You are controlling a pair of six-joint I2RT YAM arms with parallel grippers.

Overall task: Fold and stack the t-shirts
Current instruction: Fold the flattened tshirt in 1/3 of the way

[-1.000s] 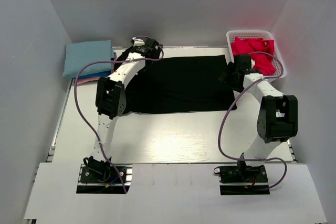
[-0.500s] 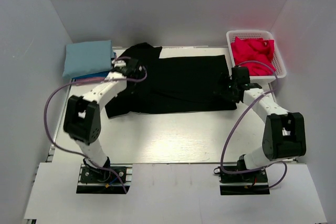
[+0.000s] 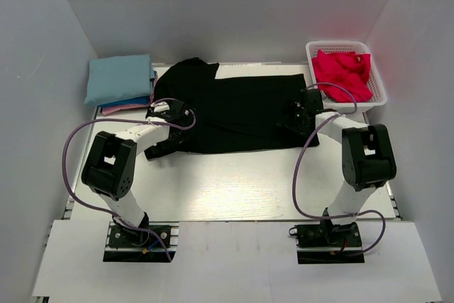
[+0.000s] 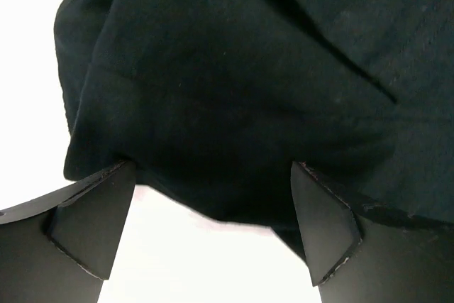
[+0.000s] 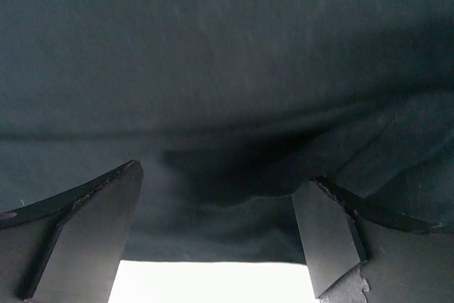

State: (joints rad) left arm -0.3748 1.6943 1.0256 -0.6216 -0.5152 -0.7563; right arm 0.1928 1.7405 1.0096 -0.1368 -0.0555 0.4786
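Note:
The large black t-shirt (image 3: 241, 111) lies spread on the white table, partly folded, one sleeve bunched at the back left. My left gripper (image 3: 172, 113) is open at the shirt's left edge; in the left wrist view its fingers (image 4: 92, 225) straddle the black cloth (image 4: 227, 90) without closing on it. My right gripper (image 3: 296, 116) is open at the shirt's right edge; in the right wrist view its jaws stand wide over the black hem (image 5: 227, 204). A folded light blue t-shirt (image 3: 119, 78) tops a stack with blue and pink ones at the back left. A red t-shirt (image 3: 342, 70) lies in the basket.
The white lattice basket (image 3: 379, 83) stands at the back right corner. White walls close in the table on three sides. The near half of the white table (image 3: 234, 182) shows bare between the arms.
The left arm swung from the shirt's back left corner down to its left edge. The right gripper moved left onto the shirt's right edge. The shirt's left sleeve now lies bunched at the back.

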